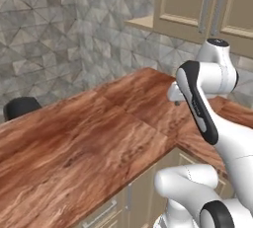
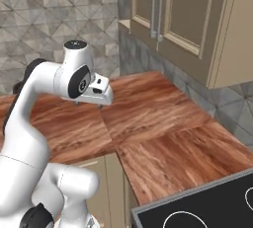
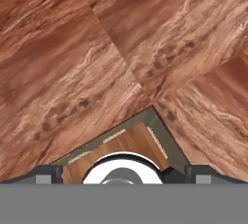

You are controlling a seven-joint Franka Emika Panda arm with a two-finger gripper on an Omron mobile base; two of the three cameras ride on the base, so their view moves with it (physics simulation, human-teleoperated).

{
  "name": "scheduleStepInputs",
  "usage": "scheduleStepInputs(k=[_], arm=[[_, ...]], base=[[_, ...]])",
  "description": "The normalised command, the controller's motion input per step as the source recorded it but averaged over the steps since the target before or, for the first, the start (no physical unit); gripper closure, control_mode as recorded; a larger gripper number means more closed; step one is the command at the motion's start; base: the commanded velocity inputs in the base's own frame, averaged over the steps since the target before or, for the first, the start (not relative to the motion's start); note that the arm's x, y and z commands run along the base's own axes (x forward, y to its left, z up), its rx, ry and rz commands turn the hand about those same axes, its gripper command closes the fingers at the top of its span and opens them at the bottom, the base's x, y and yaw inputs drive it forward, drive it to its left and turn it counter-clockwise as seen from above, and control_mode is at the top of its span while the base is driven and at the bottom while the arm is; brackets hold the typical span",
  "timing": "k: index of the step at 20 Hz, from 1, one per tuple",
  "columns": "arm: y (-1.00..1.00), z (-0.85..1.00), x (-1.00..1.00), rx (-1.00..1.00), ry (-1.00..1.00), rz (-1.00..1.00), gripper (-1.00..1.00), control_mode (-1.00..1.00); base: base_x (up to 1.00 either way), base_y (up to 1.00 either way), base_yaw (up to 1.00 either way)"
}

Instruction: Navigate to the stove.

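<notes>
Stove: black glass corner [image 2: 207, 207] with white burner rings at the bottom right of the right base view, below and well to the right of the fingers, abutting the counter's right leg.
Counter: reddish wood top [image 2: 148, 108], L-shaped, running under the fingers and turning toward the stove; seams meet at the inner corner [image 3: 152, 106] in the hand view.
Gripper: hand [image 2: 96, 98] hangs above the counter near the inner corner, pointing down; tips [image 3: 48, 173] sit dark at the hand view's bottom edge, and I cannot tell whether they are spread or closed.
Cabinets: beige doors with steel handles [image 2: 158, 10] up and right of the fingers; lower fronts [image 1: 118, 205] beneath the counter.
Wall: grey patterned tile [image 1: 59, 34] behind the fingers.
Dark object: rounded black shape [image 1: 21, 107] behind the counter's far edge, far left of the fingers; unclear.
</notes>
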Motion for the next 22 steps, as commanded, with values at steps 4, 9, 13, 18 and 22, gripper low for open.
scheduleStepInputs(k=[4,9,13,18,22], arm=[[0.0,0.0,0.0,0.0,0.0,0.0,-1.0,1.0],[0.0,0.0,0.0,0.0,0.0,0.0,-1.0,1.0],[0.0,0.0,0.0,0.0,0.0,0.0,-1.0,1.0],[0.0,0.0,0.0,0.0,0.0,0.0,-1.0,1.0],[0.0,0.0,0.0,0.0,0.0,0.0,-1.0,1.0]], base=[[-0.48,-0.29,-0.44],[-0.49,-0.21,-0.47],[-0.91,-0.11,-0.45],[-0.91,0.0,-0.52],[-0.11,0.0,-0.75]])
